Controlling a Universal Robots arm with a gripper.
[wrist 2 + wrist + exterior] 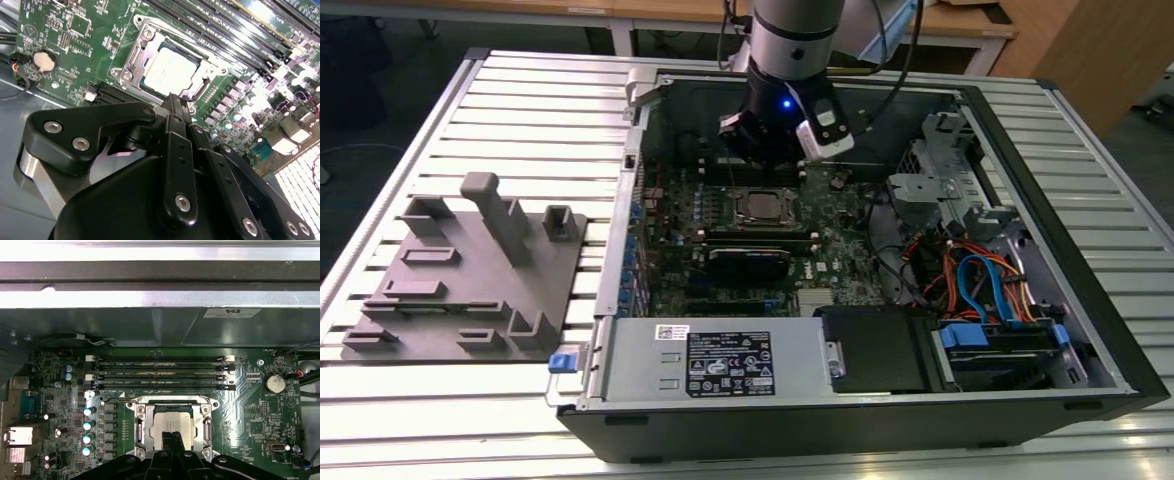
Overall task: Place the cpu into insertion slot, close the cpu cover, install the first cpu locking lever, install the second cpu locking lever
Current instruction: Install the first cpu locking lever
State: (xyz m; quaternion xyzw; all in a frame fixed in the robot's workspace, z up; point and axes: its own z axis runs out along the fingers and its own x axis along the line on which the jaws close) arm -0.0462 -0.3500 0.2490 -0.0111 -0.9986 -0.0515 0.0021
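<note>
Black gripper (174, 99) hangs from the robot arm inside an open computer case (1067, 330). Its two thin fingers are pressed together with nothing between them. In both wrist views the fingertips sit just above the near edge of the insertion slot (147, 32), and I cannot tell whether they touch it. In the exterior view the gripper (767, 150) hovers just behind the slot (757, 190), toward the back wall of the case.

The cpu (170, 70), a flat square chip with a dull silver top, lies level inside the slot. The cpu cover (136, 55), a thin silver frame, appears to lie flat around the chip, with the chip's top showing through its square opening. I cannot make out how the locking levers stand.

Green circuit board (250, 405) surrounds the slot. Long black memory slots (160, 370) run in a row just beside it, and a round silver coin battery (274, 384) sits on the board near it. Well apart from the slot, outside the case, a grey moulded tray (467, 270) rests on the slatted metal table (400, 130).
</note>
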